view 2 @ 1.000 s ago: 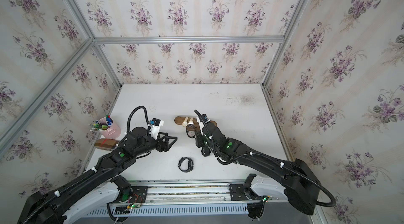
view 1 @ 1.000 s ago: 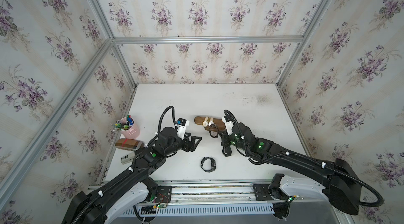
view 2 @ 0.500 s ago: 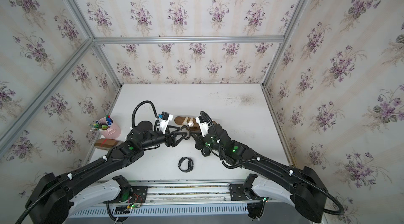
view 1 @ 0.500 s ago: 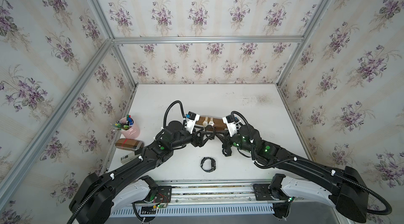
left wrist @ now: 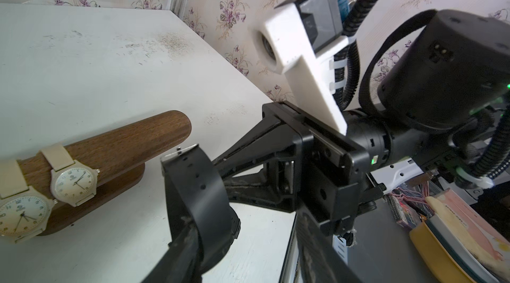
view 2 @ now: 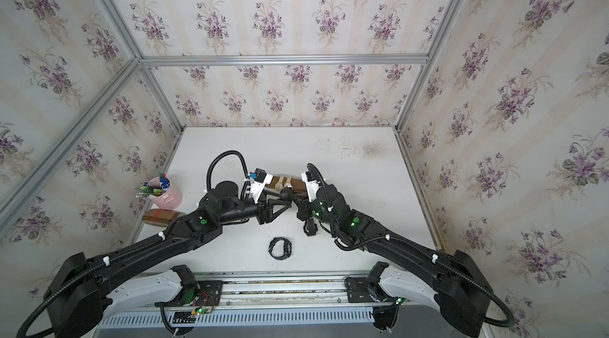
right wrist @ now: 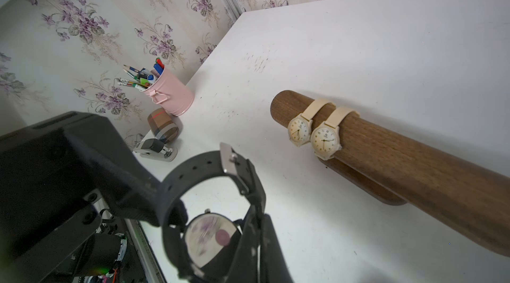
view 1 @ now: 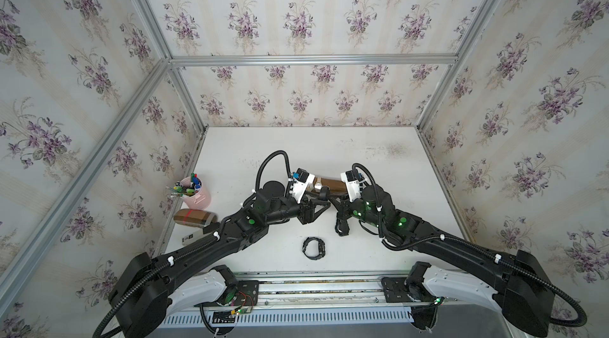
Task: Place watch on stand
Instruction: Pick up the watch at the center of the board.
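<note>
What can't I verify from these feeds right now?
How firmly the right gripper grips the held black watch: blurred close-up in wrist views, tiny in top views.
Ends of the stand: covered by wrist cameras, both top views.
Held watch's dial: blurred reflection, right wrist view.

Two cream watches (right wrist: 299, 131), two black watches (view 1: 314, 248), one stand (right wrist: 414, 157), one cup (right wrist: 171, 96).

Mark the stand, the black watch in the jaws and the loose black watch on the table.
stand (right wrist: 414, 168): right wrist view, on its bar.
held black watch (right wrist: 204, 164): right wrist view, on its strap.
loose black watch (view 1: 320, 248): in a top view, on its loop.
</note>
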You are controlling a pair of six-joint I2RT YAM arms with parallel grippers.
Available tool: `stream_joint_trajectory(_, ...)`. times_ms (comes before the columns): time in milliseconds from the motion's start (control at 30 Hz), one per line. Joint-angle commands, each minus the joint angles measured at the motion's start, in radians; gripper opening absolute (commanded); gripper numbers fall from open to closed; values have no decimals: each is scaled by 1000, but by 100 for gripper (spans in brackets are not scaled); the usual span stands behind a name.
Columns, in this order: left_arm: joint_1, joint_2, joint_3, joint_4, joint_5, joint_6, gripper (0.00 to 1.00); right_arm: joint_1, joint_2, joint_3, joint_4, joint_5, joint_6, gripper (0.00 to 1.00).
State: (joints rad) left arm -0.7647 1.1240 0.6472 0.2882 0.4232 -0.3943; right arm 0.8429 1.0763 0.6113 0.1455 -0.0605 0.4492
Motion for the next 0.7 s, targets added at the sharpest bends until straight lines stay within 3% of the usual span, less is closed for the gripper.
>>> stream_joint_trajectory(0,-7,16,18,-9,-10,20,52,-3,-1,6,33,-18,9,0)
stream_joint_trajectory(600,-12,72,59,-64,-56,33,43,-2,-8,-10,42,-25,-15,0)
stream_joint_trajectory(667,-11,76,74,-114,-86,51,50,-2,-10,-8,32,-8,-23,0)
